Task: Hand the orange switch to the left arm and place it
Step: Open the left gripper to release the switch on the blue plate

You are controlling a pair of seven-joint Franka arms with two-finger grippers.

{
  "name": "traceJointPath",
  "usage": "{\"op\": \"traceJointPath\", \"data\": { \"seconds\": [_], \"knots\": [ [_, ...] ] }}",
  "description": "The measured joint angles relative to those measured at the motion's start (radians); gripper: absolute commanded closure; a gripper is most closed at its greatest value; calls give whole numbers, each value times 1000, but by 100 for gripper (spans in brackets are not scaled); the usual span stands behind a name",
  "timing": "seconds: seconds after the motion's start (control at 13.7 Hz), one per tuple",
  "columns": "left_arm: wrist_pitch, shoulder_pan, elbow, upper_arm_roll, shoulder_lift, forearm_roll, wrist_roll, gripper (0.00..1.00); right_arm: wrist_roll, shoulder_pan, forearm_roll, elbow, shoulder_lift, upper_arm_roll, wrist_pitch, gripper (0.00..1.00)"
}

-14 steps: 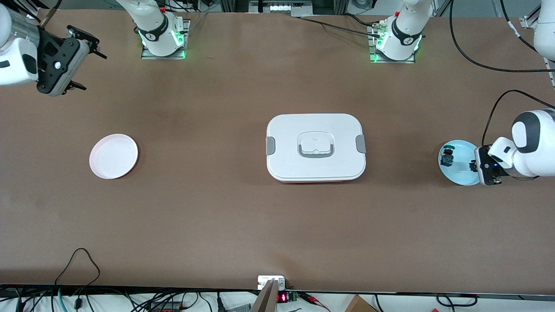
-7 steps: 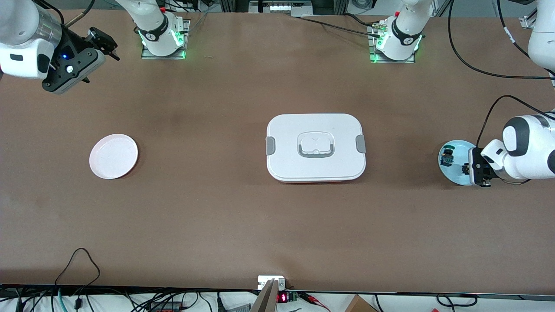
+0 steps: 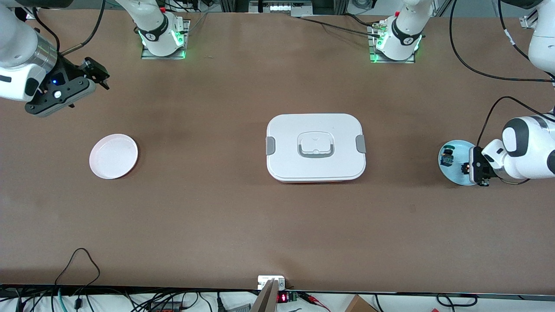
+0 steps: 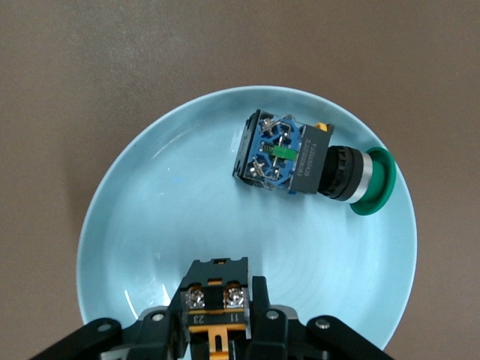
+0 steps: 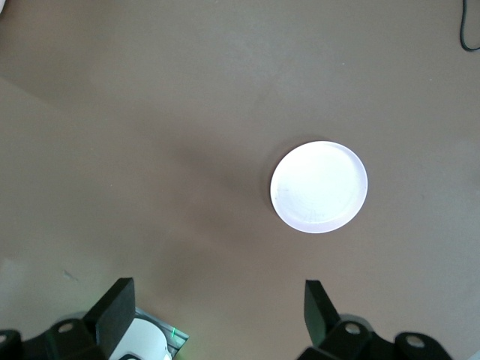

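The orange switch [image 4: 217,298], black with an orange middle, lies on a light blue plate [image 4: 142,225] at the left arm's end of the table; it also shows in the front view [image 3: 466,166]. My left gripper [image 4: 217,319] is down at the plate [image 3: 453,175], its fingers [image 4: 259,304] pressed against both sides of the switch. The white lidded box [image 3: 315,130] sits mid-table, between the two plates. My right gripper [image 3: 89,78] is open and empty, up in the air over bare table near the right arm's end; it also shows in the right wrist view [image 5: 217,311].
A blue-green and dark component [image 4: 300,157] lies on the same blue plate, apart from the switch. An empty white plate [image 3: 113,156] sits toward the right arm's end and also shows in the right wrist view [image 5: 319,186]. Cables hang over the table edge nearest the camera.
My left gripper has come down over the blue plate onto the switch and stopped there. My right gripper has swung and turned above the table, ending a little closer to the white plate.
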Motion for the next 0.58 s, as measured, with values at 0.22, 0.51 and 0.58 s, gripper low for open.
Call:
{"op": "traceJointPath", "data": {
  "seconds": [0.22, 0.51, 0.58],
  "knots": [
    [-9, 0, 0, -8, 0, 0, 22, 0, 206, 10, 5, -3, -12, -5, -5, 0],
    [-61, 0, 15, -11, -17, 0, 25, 0, 435, 12, 16, -66, -56, -6, -4, 0],
    [-89, 0, 21, -14, -29, 0, 16, 0, 440, 1, 16, -80, -60, -9, 1, 0]
  ]
}}
